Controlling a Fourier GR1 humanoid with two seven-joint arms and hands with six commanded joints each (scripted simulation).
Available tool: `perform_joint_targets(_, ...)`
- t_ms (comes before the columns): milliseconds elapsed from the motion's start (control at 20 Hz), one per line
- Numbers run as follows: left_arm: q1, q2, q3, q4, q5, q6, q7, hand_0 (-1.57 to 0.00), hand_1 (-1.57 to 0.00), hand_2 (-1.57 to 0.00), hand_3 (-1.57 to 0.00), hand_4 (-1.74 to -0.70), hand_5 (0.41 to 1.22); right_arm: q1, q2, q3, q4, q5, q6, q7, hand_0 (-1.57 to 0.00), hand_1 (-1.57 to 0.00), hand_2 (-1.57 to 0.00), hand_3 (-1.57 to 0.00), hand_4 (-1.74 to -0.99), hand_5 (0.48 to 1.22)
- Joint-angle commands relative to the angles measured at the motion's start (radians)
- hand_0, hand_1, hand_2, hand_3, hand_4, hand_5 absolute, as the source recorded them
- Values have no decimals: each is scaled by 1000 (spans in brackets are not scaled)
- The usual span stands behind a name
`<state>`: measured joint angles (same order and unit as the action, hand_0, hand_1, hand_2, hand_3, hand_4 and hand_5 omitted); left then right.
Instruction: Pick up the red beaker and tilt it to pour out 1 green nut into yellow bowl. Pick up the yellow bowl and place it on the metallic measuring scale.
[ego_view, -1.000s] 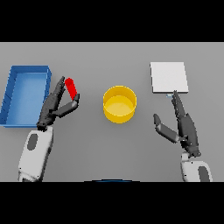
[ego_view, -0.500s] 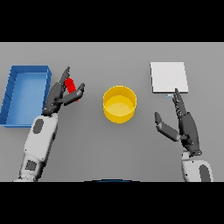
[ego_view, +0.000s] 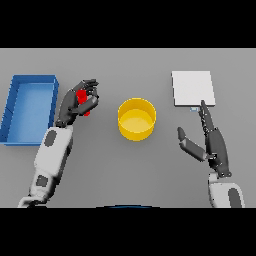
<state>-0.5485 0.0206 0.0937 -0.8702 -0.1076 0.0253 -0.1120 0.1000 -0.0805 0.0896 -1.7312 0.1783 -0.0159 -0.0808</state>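
Left hand (ego_view: 77, 102): raised over the desk (ego_view: 125, 165) at the left of centre, fingers and thumb curled round the red beaker (ego_view: 83, 100), of which only small red patches show between the dark fingers; whether the beaker stands upright or leans cannot be told. Left arm: white and grey, running from the lower left edge up to that hand. Blue tray (ego_view: 30, 107): just beside the left hand, on its outer side, at the left edge of the desk, a shallow open box with raised walls. Yellow bowl (ego_view: 136, 118): near the left hand on its inner side, apart from it, standing upright at the middle of the desk, its inside plain yellow; no nut can be made out in it. Right hand (ego_view: 210, 140): well apart from the bowl at the right, holding nothing, fingers straight and pointing away from the robot, thumb spread toward the bowl. Scale (ego_view: 193, 88): a pale square plate at the far right of the desk, just beyond the right hand's fingertips (ego_view: 202, 105), which lie at its near edge.
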Motion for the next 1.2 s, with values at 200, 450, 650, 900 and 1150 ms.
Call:
perform_joint_targets(200,-25,-5,3,48,-54,61,-66,-1206,-1214,-1220,-1217,-1445,1109,8,19,23,7,13,1,3,1,1,1,1,-1291,684)
perform_joint_targets(450,-29,-13,7,42,-35,84,-102,-1452,-1454,-1456,-1455,-1621,1117,-12,21,24,37,14,7,-20,1,1,1,1,-1288,679)
perform_joint_targets(650,-21,2,-22,-32,-21,102,-106,-1522,-1523,-1524,-1523,-1692,1100,-8,12,18,33,21,0,-33,1,1,1,1,-1254,667)
perform_joint_targets(900,-36,70,-117,-164,-83,102,-2,-1555,-1555,-1556,-1555,-1725,1107,-16,17,34,38,56,-15,-30,1,1,1,1,-1249,679)
perform_joint_targets(1150,-68,142,-287,-201,-228,44,92,-1563,-1563,-1563,-1563,-1733,1117,11,22,51,-3,81,-26,-27,1,1,1,1,-1243,696)
